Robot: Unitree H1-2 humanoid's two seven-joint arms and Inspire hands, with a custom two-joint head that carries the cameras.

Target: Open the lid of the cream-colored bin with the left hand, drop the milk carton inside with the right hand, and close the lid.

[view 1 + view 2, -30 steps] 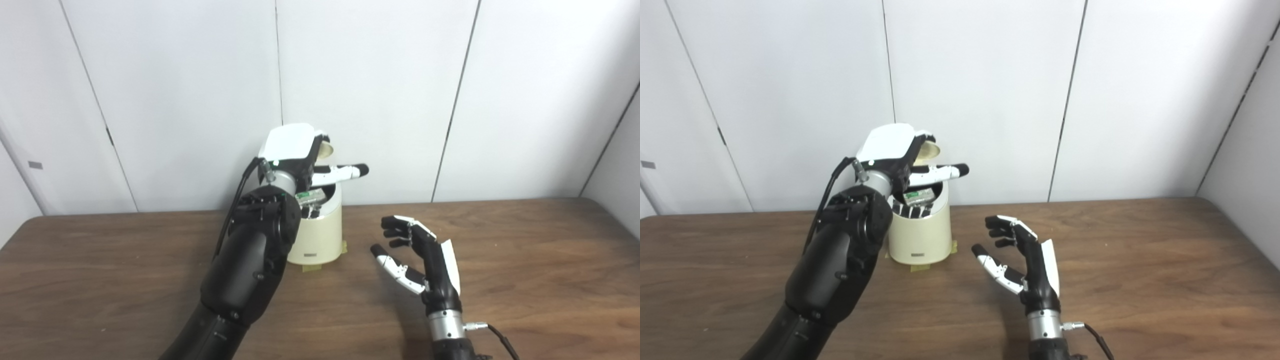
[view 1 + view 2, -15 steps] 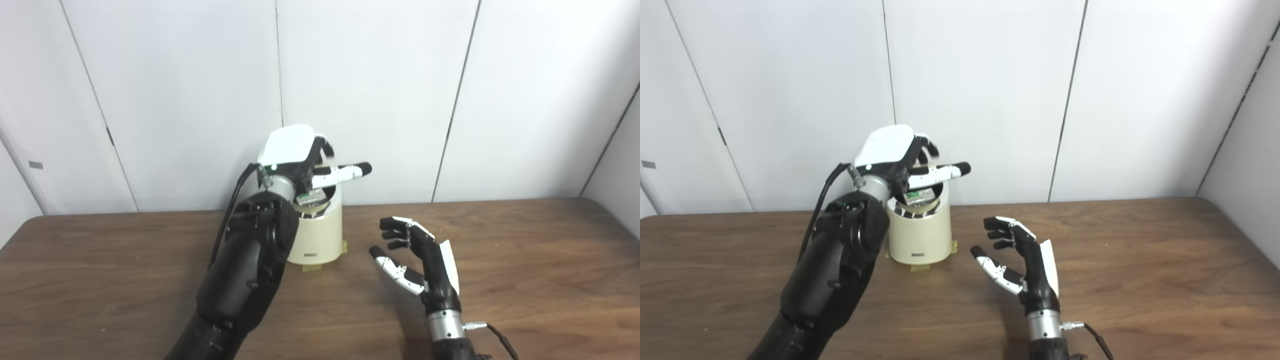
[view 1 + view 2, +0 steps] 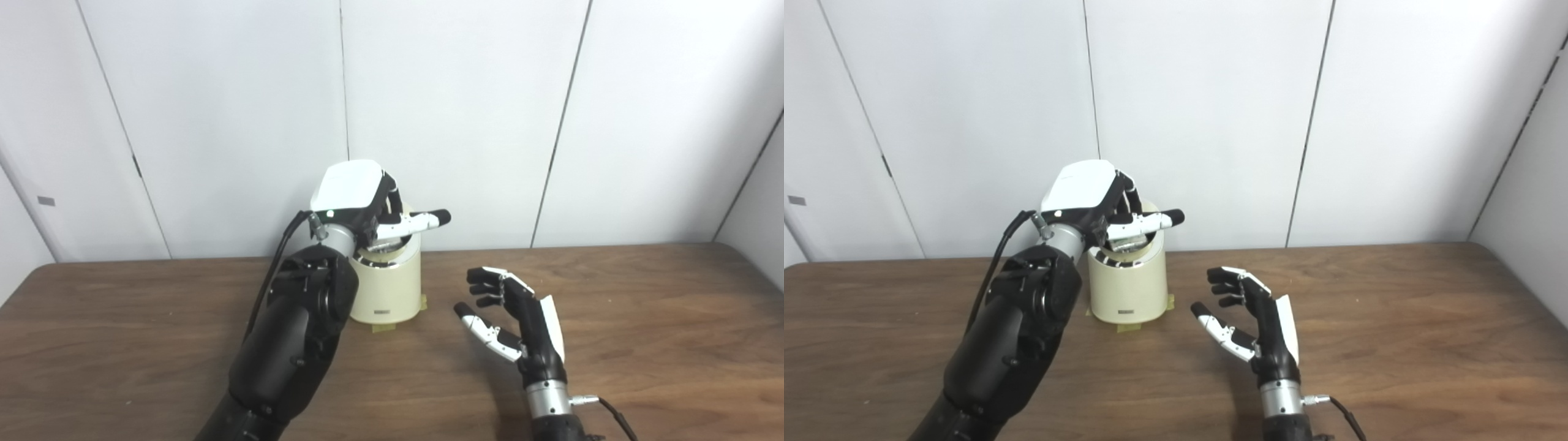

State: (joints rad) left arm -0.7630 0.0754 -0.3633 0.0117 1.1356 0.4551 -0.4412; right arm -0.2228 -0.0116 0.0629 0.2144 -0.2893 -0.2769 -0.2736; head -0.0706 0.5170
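The cream-colored bin [image 3: 387, 289] stands at the back middle of the wooden table [image 3: 661, 318]. Its lid [image 3: 1151, 209] is tilted low over the opening, leaving only a narrow gap. My left hand [image 3: 358, 191] sits on top of the bin, with its fingers curled over the lid's rear edge and its thumb stretched across the front towards the right. The milk carton is inside the bin and almost wholly hidden by the lid and the thumb. My right hand [image 3: 513, 315] hovers over the table to the right of the bin, open and empty, palm towards the bin.
Strips of yellowish tape [image 3: 383, 327] show under the bin's base. White wall panels [image 3: 459, 110] rise just behind the bin. My left forearm [image 3: 294, 331] crosses the table in front of and left of the bin.
The left hand has come down with the lid, which was raised a second ago and now is tilted lower over the bin, leaving part of the carton in view. The right hand has stayed put.
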